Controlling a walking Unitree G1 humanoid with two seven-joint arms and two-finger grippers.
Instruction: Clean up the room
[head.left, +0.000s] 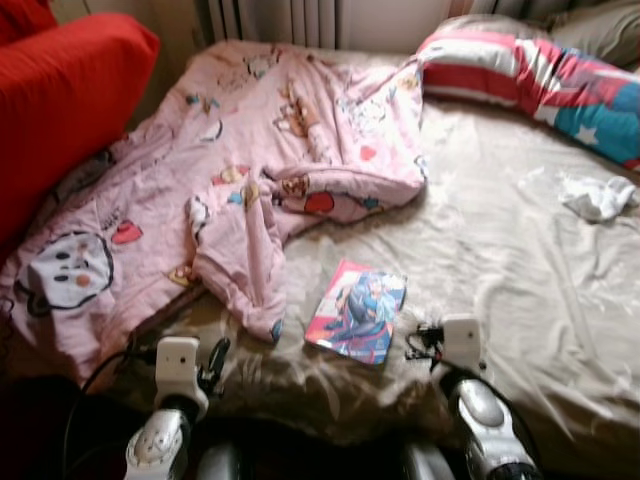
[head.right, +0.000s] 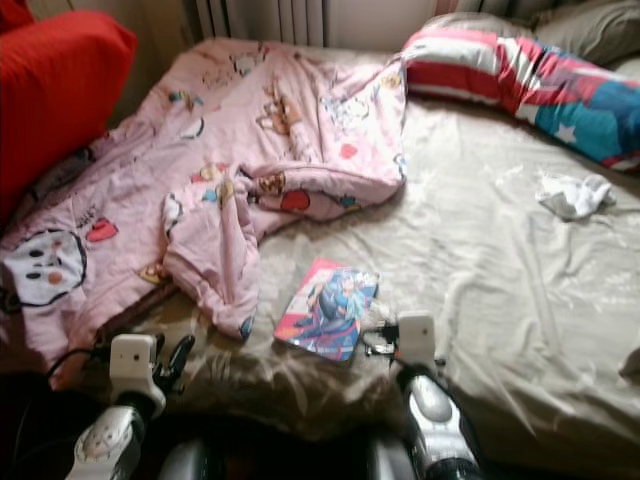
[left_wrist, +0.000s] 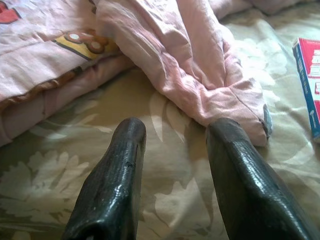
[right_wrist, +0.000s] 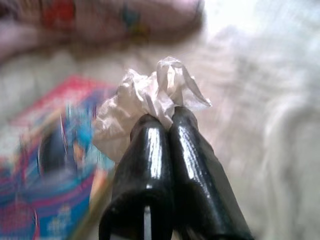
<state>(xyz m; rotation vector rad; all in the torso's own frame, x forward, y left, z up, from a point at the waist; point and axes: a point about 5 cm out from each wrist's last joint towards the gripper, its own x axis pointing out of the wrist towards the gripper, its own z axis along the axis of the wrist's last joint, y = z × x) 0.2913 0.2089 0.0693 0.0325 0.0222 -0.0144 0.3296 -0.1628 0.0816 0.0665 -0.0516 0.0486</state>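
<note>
A pink cartoon-print blanket (head.left: 250, 150) lies rumpled over the left half of the beige bed sheet (head.left: 500, 270). A colourful comic book (head.left: 357, 310) rests flat near the bed's front edge. My right gripper (right_wrist: 167, 120) is shut on a crumpled white tissue (right_wrist: 150, 97), just right of the comic, low over the sheet (head.left: 425, 340). My left gripper (left_wrist: 175, 132) is open above the sheet, pointing at a folded corner of the blanket (left_wrist: 210, 85); it shows at the bed's front left (head.left: 215, 365). Another crumpled white tissue (head.left: 597, 196) lies at the far right.
A red, white and blue striped pillow (head.left: 540, 75) lies at the head of the bed on the right. A red cushion (head.left: 60, 90) stands along the left side. Grey curtains are behind the bed. Bare sheet spreads across the right half.
</note>
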